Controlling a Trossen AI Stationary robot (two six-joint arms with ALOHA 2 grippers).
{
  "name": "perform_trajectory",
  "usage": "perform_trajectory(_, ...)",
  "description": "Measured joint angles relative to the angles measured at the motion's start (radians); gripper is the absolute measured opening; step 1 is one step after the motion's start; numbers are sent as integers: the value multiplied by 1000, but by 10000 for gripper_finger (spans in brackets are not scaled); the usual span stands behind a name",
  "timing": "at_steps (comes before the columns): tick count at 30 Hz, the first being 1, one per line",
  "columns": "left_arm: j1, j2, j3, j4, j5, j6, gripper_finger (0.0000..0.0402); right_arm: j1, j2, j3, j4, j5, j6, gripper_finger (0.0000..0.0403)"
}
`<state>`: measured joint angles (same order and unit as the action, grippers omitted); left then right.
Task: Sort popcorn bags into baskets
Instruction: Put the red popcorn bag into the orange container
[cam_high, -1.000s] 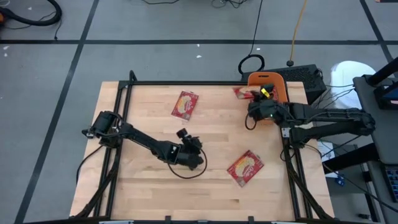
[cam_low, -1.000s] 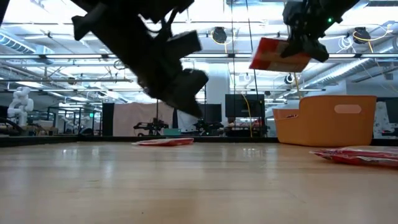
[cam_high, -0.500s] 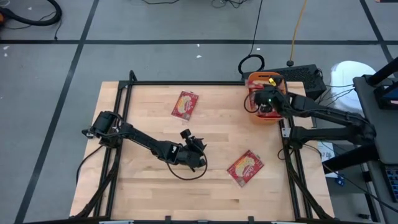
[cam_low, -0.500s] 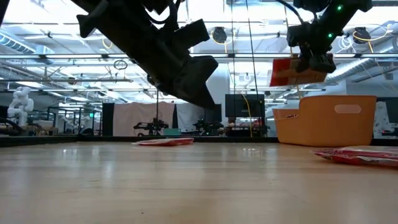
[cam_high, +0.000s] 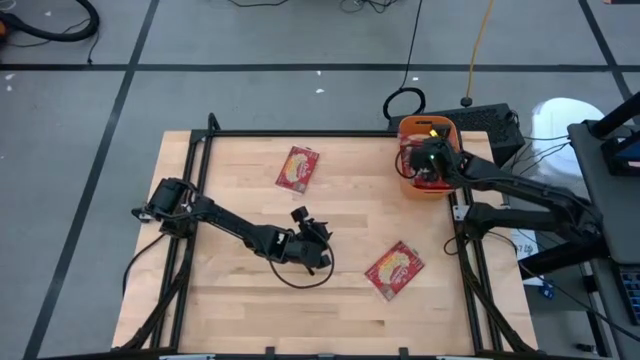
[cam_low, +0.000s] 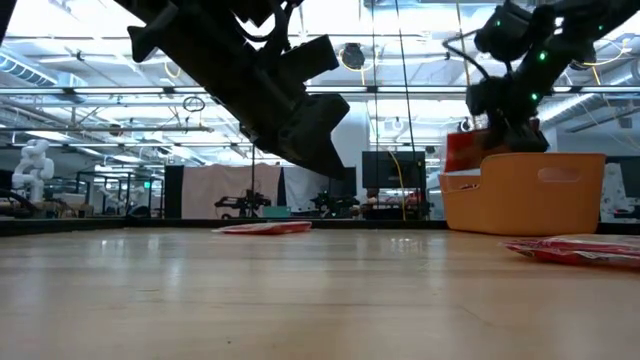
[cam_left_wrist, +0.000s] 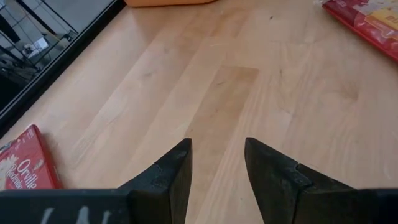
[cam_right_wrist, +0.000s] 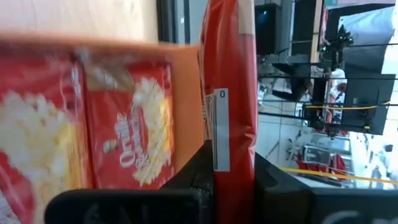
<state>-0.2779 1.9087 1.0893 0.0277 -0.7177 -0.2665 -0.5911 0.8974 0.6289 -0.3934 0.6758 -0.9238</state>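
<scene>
Pale wooden table (cam_high: 240, 290) bears two red popcorn bags (cam_high: 297, 168), lab behind.

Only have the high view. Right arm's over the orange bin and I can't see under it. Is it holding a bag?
Observer: Yes. In the right wrist view the right gripper is shut on a popcorn bag, held edge-on.
Operator: Is it inside the bin yet?
Observer: Partly. In the low view the held bag's lower part is behind the basket wall, with the top above the rim.
Operator: Anything already in there?
Observer: The right wrist view shows at least two bags in the bin.
Operator: Left gripper?
Observer: The left gripper is open and empty above bare wood.
</scene>
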Motion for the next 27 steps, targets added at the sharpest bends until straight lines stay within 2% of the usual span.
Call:
perform_trajectory(4,0,0,0,0,0,1,152,-42,0,-46,64,-3,-49,25)
perform_trajectory(16,0,0,0,0,0,2,152,-148,7,-56,80,-162,-54,25)
perform_trajectory(21,0,0,0,0,0,16,152,-199,54,-56,83,-164,-57,25)
perform_trajectory(27,-2,0,0,0,0,29,152,-244,136,-57,105,-234,-57,25)
